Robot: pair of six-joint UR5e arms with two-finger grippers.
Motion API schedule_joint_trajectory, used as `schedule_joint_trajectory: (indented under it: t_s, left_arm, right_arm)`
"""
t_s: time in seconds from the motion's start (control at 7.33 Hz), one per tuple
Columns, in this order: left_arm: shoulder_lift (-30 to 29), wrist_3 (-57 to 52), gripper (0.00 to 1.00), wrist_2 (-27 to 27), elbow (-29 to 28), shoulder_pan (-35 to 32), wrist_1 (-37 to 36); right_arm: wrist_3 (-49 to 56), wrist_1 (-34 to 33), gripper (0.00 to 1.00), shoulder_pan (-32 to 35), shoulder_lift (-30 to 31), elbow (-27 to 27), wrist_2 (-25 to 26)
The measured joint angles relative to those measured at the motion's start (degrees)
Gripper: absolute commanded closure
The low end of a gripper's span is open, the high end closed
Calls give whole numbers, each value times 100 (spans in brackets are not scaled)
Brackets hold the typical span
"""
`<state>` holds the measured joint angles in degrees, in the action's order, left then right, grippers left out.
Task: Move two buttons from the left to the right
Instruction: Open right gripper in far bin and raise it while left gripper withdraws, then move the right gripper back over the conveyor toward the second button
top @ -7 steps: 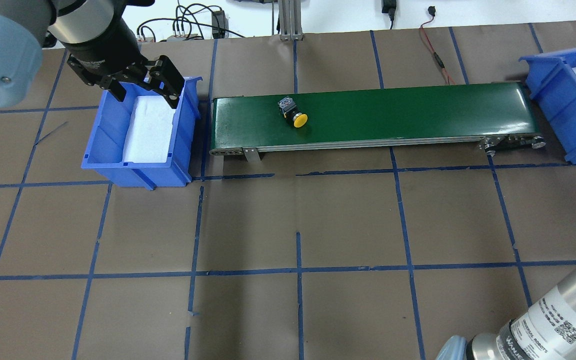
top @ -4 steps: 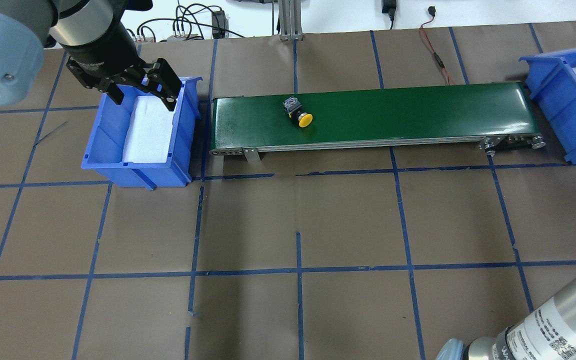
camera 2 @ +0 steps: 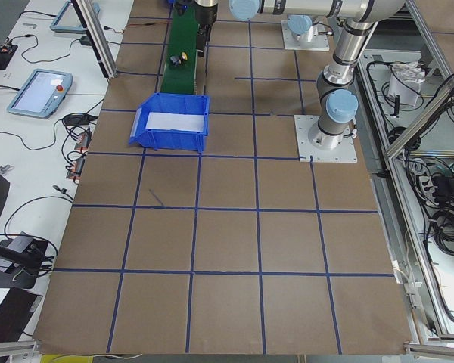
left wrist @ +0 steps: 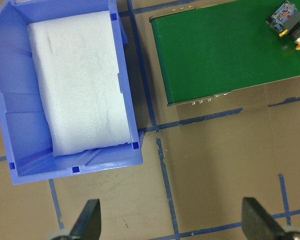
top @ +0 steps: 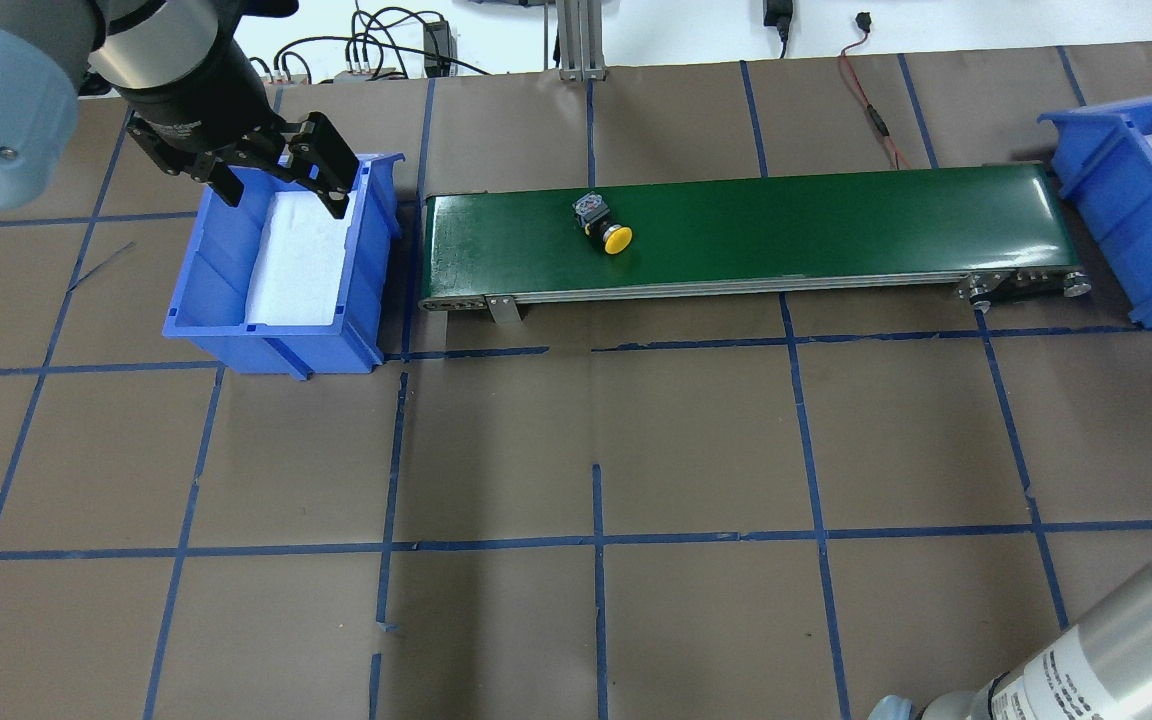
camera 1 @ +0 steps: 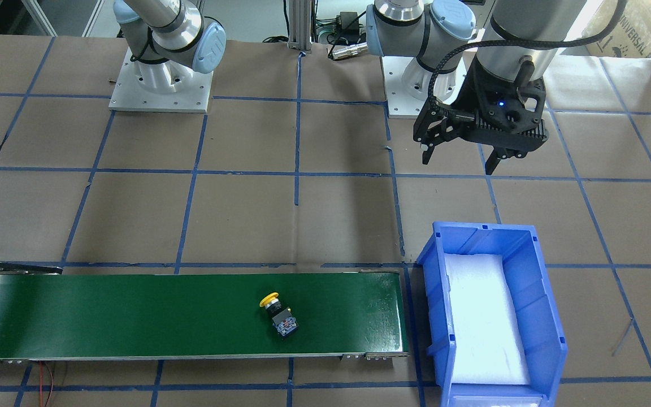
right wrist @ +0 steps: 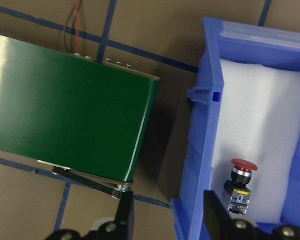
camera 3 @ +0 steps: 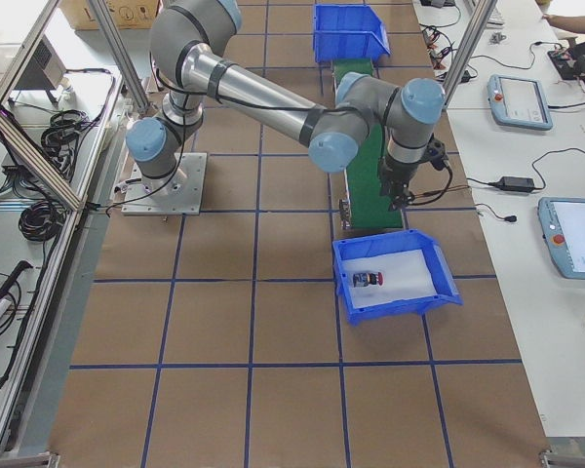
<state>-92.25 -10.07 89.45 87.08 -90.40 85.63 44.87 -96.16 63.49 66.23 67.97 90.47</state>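
**Both grippers spread and empty, one button on the belt, one in the bin**

The left gripper [top: 284, 200] hangs near the left blue bin [top: 376, 260], fingers wide apart and touching nothing. The right gripper [right wrist: 167, 215] has its fingers apart too, empty, by the right blue bin [right wrist: 200, 150]. The yellow-capped button [top: 604, 225] lies on its side on the green conveyor belt [top: 836, 220]. The red-capped button [right wrist: 240, 185] rests on white foam in the right bin. A cardboard box [camera 1: 630, 28] reads "UNIVERSAL".
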Motion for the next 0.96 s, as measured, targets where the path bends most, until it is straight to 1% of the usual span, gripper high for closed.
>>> schedule_joint_trajectory:
  t_s: [0.27, 0.41, 0.55, 0.68, 0.82, 0.96]
  left_arm:
    - [164, 70, 0, 26, 236, -24, 2]
    - [422, 75, 0, 45, 535, -26, 5]
    - [705, 71, 0, 70, 845, -17, 14]
    - [893, 69, 0, 100, 1043, -12, 38]
    - [969, 66, 0, 113, 1136, -12, 54]
    - [978, 62, 0, 116, 1157, -5, 54]
  right_arm:
    - [-606, 166, 43, 681, 493, 87, 36]
    - [-959, 259, 34, 989, 778, 243, 48]
    - [-1325, 301, 23, 1275, 1141, 530, 52]
    - [-1661, 311, 21, 1532, 1501, 883, 40]
    - [-1977, 300, 4, 1758, 1791, 1215, 9]
    - [-2356, 289, 1, 1981, 2001, 1465, -2]
